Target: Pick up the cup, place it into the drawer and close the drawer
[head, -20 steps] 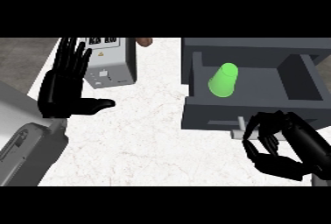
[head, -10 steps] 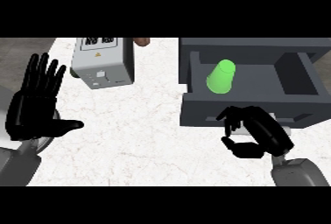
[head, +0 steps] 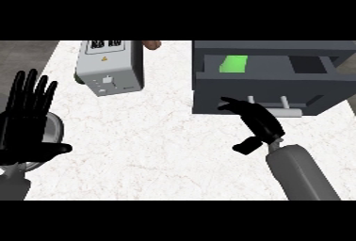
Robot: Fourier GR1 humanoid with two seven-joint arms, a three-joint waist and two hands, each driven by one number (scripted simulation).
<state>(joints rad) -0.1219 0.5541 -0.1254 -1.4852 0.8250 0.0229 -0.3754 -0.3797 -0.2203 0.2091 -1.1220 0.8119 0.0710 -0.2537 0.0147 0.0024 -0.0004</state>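
Note:
A bright green cup (head: pixel 233 64) lies inside the dark grey drawer (head: pixel 208 101), and only its lower part shows above the drawer's front panel. The drawer stands partly open at the upper right, with a pale bar handle (head: pixel 287 112) on its front. My right hand (head: pixel 256 121) is open, its straight fingers reaching up against the drawer front just left of the handle. My left hand (head: pixel 28 120) rests open at the left edge, fingers up and thumb out to the right.
A grey toaster-like appliance (head: pixel 110 66) stands at the upper left on the white marble counter (head: pixel 153 146). A brown object (head: pixel 152 44) peeks out behind it. Something round and metallic (head: pixel 52 129) shows behind my left hand.
The drawer has slid further in, so less of the cup shows. My right hand has uncurled and moved up against the drawer front. The left hand has moved left and down.

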